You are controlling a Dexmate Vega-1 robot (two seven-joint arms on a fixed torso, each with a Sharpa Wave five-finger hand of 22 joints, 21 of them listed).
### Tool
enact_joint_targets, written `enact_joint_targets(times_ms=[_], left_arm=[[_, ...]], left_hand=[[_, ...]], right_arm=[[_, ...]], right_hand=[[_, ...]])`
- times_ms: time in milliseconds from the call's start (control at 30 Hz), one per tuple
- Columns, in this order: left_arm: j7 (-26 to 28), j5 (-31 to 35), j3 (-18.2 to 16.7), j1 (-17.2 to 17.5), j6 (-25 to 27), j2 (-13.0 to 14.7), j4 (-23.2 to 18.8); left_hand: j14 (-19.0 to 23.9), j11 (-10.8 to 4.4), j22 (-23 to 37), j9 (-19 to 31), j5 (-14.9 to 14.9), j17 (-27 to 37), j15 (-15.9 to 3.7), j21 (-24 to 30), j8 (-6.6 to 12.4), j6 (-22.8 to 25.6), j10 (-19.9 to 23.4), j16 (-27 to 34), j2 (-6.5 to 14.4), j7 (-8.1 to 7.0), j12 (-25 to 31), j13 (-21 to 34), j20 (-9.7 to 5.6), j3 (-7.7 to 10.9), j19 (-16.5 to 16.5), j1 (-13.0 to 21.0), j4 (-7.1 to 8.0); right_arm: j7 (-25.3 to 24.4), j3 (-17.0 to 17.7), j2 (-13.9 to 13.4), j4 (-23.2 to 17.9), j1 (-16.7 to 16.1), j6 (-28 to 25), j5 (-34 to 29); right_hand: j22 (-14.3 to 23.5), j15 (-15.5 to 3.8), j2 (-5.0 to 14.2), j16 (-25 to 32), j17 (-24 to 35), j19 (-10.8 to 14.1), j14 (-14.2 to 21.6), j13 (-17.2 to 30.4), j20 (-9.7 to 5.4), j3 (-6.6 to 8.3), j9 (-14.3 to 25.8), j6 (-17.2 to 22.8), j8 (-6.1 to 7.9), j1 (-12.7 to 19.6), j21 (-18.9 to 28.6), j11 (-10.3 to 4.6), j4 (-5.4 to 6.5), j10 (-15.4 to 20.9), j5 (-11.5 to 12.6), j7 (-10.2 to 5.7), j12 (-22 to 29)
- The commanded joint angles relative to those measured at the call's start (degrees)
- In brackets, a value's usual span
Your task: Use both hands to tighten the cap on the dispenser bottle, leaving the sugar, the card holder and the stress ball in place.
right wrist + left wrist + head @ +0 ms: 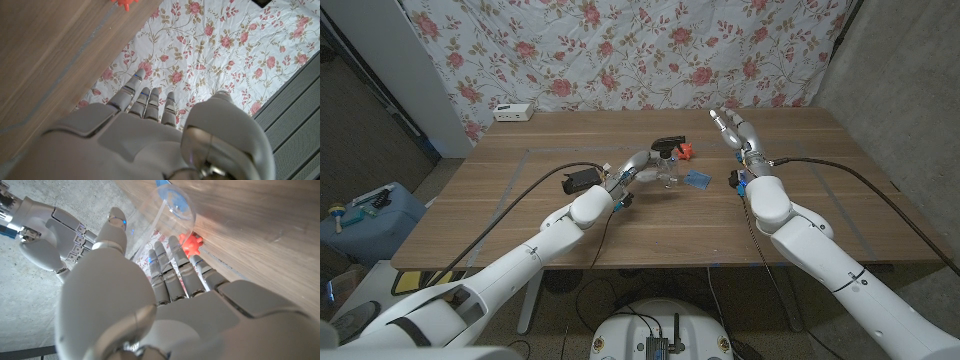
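Left hand point(638, 166) wraps the clear dispenser bottle point(669, 172) to brace it on the surface point(520, 200); right hand point(732, 128) hangs open and empty, probably poised for the black cap point(668, 145).

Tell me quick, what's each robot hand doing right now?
Left robot hand: at the clear dispenser bottle, fingers beside it; whether it grips cannot be told.
Right robot hand: open, raised, holding nothing.
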Motion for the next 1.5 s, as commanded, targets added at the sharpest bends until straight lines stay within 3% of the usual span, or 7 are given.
enact_joint_targets(times_ms=[33, 467, 667, 833, 1167, 1500], left_arm=[[1.47, -0.01, 0.43, 0.08, -0.9, -1.31, 2.8], [3.22, 0.84, 0.97, 0.25, -1.4, -2.34, 4.45], [3.37, 0.84, 1.16, 0.21, -1.21, -2.56, 4.81], [3.54, 0.91, 1.35, 0.15, -1.25, -2.75, 5.42], [3.96, 0.87, 1.53, 0.11, -1.82, -3.17, 6.58], [4.13, 0.84, 1.66, 0.14, -1.78, -3.29, 6.96]], left_hand=[[-0.66, -0.54, 0.27, 0.06, -0.03, 0.08, -5.7, 0.15, -0.25, 5.69, -0.09, -0.18, 4.91, -2.74, -0.28, -0.1, -0.03, 5.74, -0.36, -5.12, 5.22], [-1.28, -0.54, 0.27, 0.01, -0.04, 0.09, -5.53, 0.21, -0.43, 5.14, -0.45, -0.1, 4.89, -2.82, -0.27, -0.58, 0.09, 5.93, -0.9, -5.31, 5.35], [-1.32, -0.56, 0.27, -0.01, -0.02, 0.12, -5.54, 0.25, -0.39, 5.21, -0.34, -0.03, 5.06, -2.81, -0.17, -0.75, 0.17, 6.07, -1.01, -5.43, 5.46], [-1.38, -0.6, 0.27, -0.02, -0.02, 0.12, -5.52, 0.29, -0.4, 5.16, -0.36, 0.0, 5.11, -2.75, -0.15, -0.87, 0.14, 6.15, -1.02, -5.48, 5.48], [-1.59, -0.63, 0.26, -0.06, -0.04, 0.11, -5.47, 0.37, -0.45, 4.96, -0.49, 0.0, 5.03, -2.94, -0.13, -1.17, -0.27, 6.27, -1.08, -5.61, 5.48], [-1.93, -0.54, 0.25, -0.09, -0.08, 0.1, -5.48, 0.38, -0.51, 4.7, -0.89, -0.04, 4.86, -2.95, -0.19, -1.47, -0.36, 6.33, -1.26, -5.74, 5.45]], right_arm=[[-1.05, -0.32, 1.95, 5.1, 0.44, 10.07, 3.81], [0.99, 0.12, 3.76, 9.9, 0.03, 18.6, 7.96], [2.64, 0.36, 3.96, 11.53, -0.07, 21.42, 9.79], [3.53, 0.4, 4.82, 13.36, -0.07, 23.86, 11.29], [5.06, 0.36, 6.15, 15.59, -0.3, 27.19, 13.95], [6.43, 0.26, 7.16, 17.53, -0.24, 29.39, 16.07]], right_hand=[[0.09, -1.08, 0.02, 0.24, 0.1, -0.22, -0.32, 0.18, -2.99, 0.34, -0.04, -0.41, 0.34, -0.28, 0.34, 0.14, 0.04, -0.35, 0.02, 0.03, 0.07], [0.1, 0.11, -0.27, 0.29, 0.18, -0.95, -0.9, 0.17, -2.36, 0.13, 0.01, -2.37, 0.28, -2.15, 0.28, 1.09, 0.7, -1.2, -0.13, 0.94, 0.09], [0.14, 0.74, -0.35, 0.2, 0.24, -2.69, -1.75, 0.17, -2.01, -0.37, 0.06, -3.51, 0.32, -4.4, -0.06, 1.37, 1.46, -1.74, -0.17, 1.47, 0.13], [0.16, 1.16, -0.29, 0.28, 0.24, -5.67, -2.09, 0.15, -1.78, -0.74, 0.07, -3.97, 0.55, -6.49, -0.49, 1.65, 1.87, -2.02, -0.12, 1.45, 0.23], [0.18, 1.29, -0.27, 0.55, 0.16, -9.57, -1.89, 0.09, -2.6, -1.37, 0.05, -4.56, 0.79, -10.05, -0.49, 1.58, 2.2, -1.69, 0.16, 3.03, 0.51], [0.19, 1.48, -0.15, 0.68, 0.06, -10.74, -1.56, 0.05, -3.07, -1.71, 0.03, -5.3, 0.69, -12.44, -0.12, 1.96, 2.3, -1.28, 0.54, 4.68, 0.59]])
